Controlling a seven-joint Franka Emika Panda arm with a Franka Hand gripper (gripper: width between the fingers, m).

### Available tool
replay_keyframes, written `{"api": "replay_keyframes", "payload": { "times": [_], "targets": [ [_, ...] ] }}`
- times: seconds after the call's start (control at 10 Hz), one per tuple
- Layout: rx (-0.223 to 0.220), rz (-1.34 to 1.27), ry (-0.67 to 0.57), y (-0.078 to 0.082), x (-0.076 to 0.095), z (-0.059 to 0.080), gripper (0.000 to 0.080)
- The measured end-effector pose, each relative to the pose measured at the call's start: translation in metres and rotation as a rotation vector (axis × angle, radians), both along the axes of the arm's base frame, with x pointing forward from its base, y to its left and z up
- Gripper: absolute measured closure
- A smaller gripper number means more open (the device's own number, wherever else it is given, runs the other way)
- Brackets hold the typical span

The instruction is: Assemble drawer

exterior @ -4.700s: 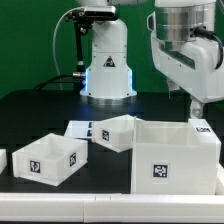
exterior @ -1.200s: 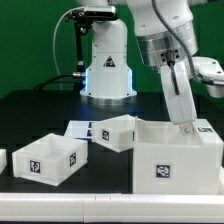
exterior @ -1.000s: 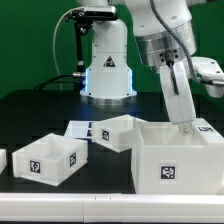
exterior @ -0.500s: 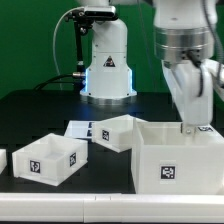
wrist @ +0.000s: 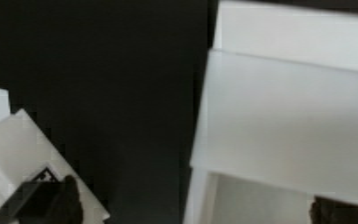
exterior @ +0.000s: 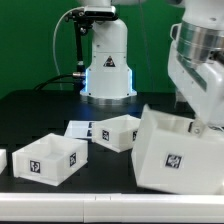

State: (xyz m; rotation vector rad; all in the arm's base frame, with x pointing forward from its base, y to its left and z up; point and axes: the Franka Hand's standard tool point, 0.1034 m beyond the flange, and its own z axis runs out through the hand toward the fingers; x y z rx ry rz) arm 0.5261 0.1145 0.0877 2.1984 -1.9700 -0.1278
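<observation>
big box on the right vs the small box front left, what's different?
Size: the big box is far larger and taller than the small box.
Pose: the big box is tipped, with its tag askew. The small box sits flat on the table.
Position: the big box is right under the arm. The small box stands clear of it, on the exterior view's left.
Shared: both are white and carry black marker tags.

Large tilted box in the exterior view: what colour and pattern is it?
White box, black-and-white square tag on its front; exterior view shows it best.
</observation>
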Motion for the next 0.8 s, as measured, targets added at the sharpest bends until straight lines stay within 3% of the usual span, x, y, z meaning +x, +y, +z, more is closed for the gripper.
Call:
{"api": "replay_keyframes", "payload": {
  "times": [0.4,0.8],
  "targets": [
    [0.025,0.007,0.005,-0.001,0.000,0.000,0.0150],
    [0.051,0.009,0.005,-0.051,0.004,0.000,0.0150]
  ]
}}
